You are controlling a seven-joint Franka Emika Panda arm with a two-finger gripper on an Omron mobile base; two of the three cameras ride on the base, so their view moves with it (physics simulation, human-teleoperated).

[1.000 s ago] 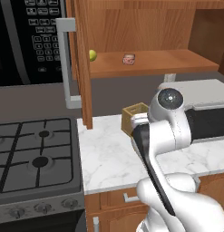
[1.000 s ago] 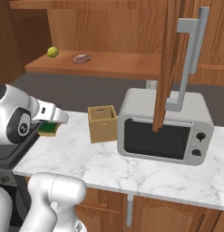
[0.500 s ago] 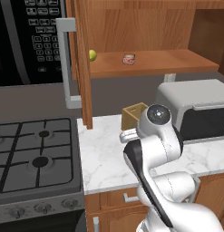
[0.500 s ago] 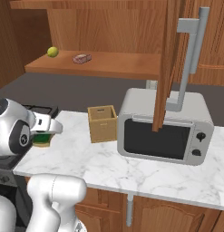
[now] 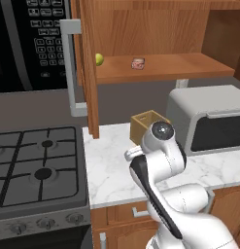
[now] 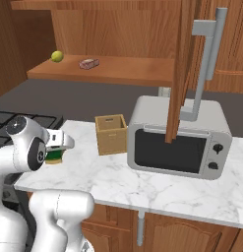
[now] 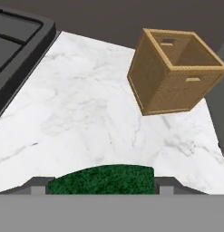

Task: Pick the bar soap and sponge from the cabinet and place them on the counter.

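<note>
Since a second ago the arm has folded down low over the counter (image 6: 157,184), carrying the sponge (image 7: 101,179) down with it; the gripper (image 7: 101,186) stays clamped on it, just above the marble left of the wooden box (image 7: 177,68). The bar soap (image 6: 88,63) still lies on the cabinet (image 5: 165,65) shelf near the lime (image 6: 56,56). The oven keypad's lettering is too small to read.

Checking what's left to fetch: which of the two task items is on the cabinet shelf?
The bar soap, a pinkish block near the yellow-green fruit. The sponge sits between the gripper's fingers above the counter.
</note>
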